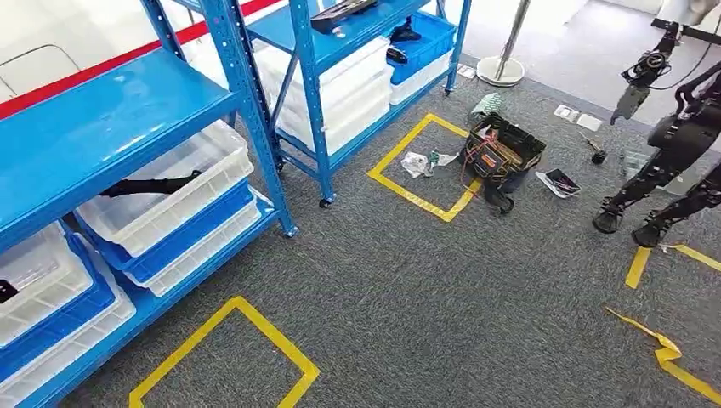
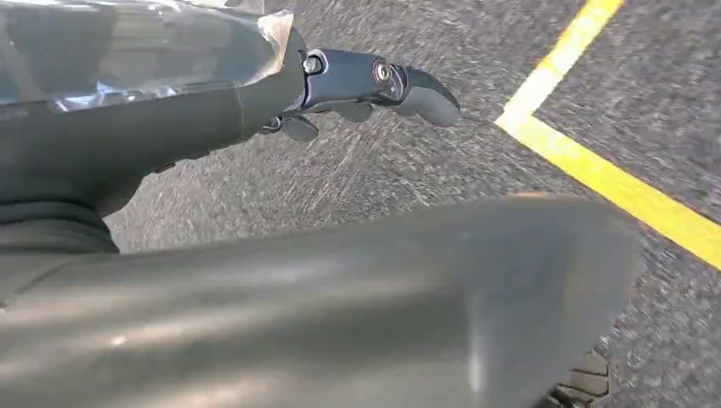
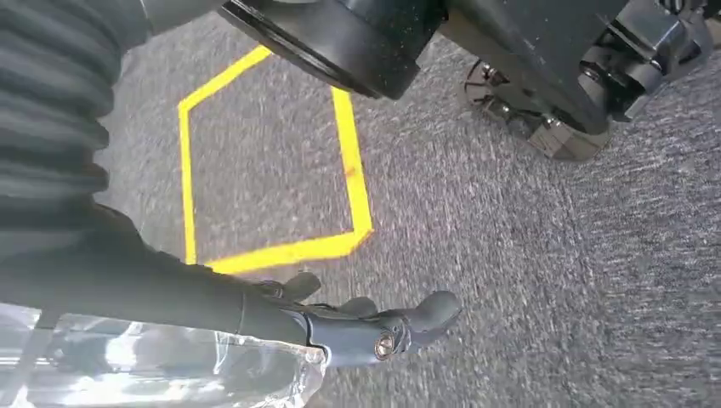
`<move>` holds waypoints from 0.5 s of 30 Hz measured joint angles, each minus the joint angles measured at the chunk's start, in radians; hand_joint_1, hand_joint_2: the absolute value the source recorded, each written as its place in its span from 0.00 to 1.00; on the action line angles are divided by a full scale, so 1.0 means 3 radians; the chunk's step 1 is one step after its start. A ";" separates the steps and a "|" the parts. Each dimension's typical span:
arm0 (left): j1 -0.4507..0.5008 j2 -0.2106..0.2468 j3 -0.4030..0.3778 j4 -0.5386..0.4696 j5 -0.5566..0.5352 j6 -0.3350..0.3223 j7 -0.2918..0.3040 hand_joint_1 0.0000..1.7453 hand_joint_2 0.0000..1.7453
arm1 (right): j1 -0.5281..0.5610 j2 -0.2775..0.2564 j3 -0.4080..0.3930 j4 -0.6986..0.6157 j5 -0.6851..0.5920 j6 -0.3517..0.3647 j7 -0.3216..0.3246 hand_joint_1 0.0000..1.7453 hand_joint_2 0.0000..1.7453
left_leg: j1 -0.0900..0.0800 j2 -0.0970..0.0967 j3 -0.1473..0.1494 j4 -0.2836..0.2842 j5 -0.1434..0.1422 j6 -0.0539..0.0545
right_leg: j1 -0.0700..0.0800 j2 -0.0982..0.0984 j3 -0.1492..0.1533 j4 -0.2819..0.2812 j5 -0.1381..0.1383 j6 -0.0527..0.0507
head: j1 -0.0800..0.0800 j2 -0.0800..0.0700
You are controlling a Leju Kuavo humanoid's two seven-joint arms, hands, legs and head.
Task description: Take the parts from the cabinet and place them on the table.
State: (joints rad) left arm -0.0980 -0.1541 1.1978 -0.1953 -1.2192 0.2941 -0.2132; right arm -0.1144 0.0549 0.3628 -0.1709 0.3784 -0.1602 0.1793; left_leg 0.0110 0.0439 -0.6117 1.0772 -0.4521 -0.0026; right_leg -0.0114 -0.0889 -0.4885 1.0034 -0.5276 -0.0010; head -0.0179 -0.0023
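The robot's left hand is open and empty over grey carpet, a yellow tape line beside it. The right hand is likewise open and empty, near a yellow tape square. In the head view, blue shelving carries white and blue bins; a dark part lies in one. Farther off, a black tool bag sits on the floor beside another robot

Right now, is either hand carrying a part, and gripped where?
Neither: the left hand and right hand are each open and empty.
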 joint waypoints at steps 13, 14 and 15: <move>-0.0013 -0.0019 -0.0001 0.0000 -0.0018 0.0011 0.0015 0.00 0.00 | -0.0042 -0.0019 -0.0005 -0.0004 0.0001 -0.0004 -0.0006 0.00 1.00 | 0.0003 -0.0335 0.0089 -0.0238 0.0040 0.0171 | -0.0001 0.0270 -0.0416 0.0916 -0.0342 0.0162 | 0.0052 0.0000; -0.0014 -0.0024 -0.0001 0.0001 -0.0016 0.0011 0.0015 0.00 0.00 | -0.0038 -0.0023 -0.0005 -0.0004 0.0005 -0.0004 -0.0004 0.00 1.00 | 0.0009 -0.0388 0.0093 -0.0235 0.0042 0.0162 | -0.0018 0.0286 -0.0296 0.0645 -0.0208 0.0209 | 0.0053 0.0000; -0.0016 -0.0024 -0.0001 0.0001 -0.0016 0.0011 0.0015 0.00 0.00 | -0.0030 -0.0028 -0.0005 -0.0003 0.0009 -0.0004 0.0000 0.00 1.00 | 0.0020 -0.0442 0.0095 -0.0227 0.0044 0.0142 | -0.0039 0.0342 -0.0150 0.0308 -0.0061 0.0251 | 0.0052 0.0000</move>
State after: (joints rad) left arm -0.1027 -0.1614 1.1974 -0.1949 -1.2242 0.2976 -0.2087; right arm -0.1235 0.0465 0.3613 -0.1717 0.3811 -0.1614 0.1793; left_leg 0.0169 -0.0889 -0.5834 1.0090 -0.4390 0.0401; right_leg -0.0231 0.0136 -0.5335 1.0959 -0.5459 0.0742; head -0.0023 -0.0023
